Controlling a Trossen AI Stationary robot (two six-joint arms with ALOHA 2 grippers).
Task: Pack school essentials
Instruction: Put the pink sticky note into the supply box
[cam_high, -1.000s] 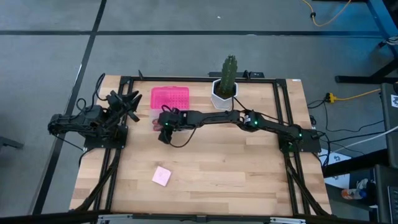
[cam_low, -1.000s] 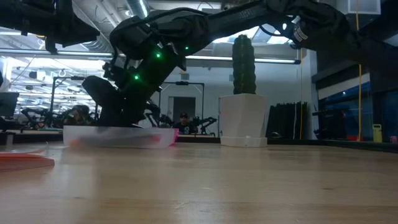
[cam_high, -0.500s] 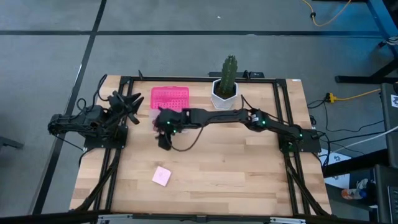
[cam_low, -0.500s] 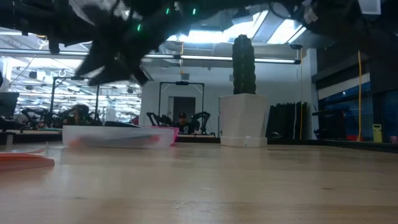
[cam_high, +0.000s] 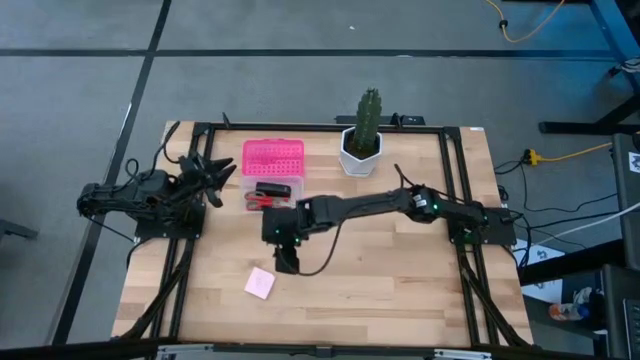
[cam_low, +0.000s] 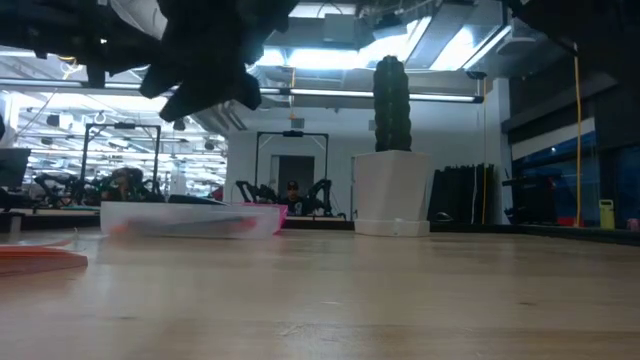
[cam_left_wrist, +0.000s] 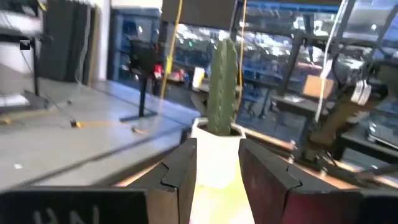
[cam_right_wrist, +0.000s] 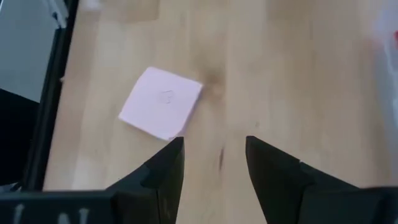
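Observation:
The pink square pad (cam_high: 260, 283) lies flat on the wood near the table's near-left part; it also shows in the right wrist view (cam_right_wrist: 160, 102). My right gripper (cam_high: 287, 260) hovers open just to the far right of it, above the table (cam_right_wrist: 214, 168), touching nothing. The clear box (cam_high: 271, 193) holds a black oblong block (cam_high: 272, 188) and the red-handled scissors (cam_high: 257, 202); its pink lid (cam_high: 273, 157) lies behind it. My left gripper (cam_high: 213, 175) waits open at the table's left (cam_left_wrist: 217, 177). The pens, pencil and tiny orange-red piece I cannot make out.
A cactus in a white pot (cam_high: 361, 135) stands near the far edge, right of the pink lid. The clear box (cam_low: 190, 218) sits low on the table at the far left. Bare wood spreads over the near and right parts of the table (cam_high: 400, 290).
My right gripper has risen out of the clear box and swung toward the table's near edge, ending above the wood beside the pink pad. The box and its contents have stayed in place.

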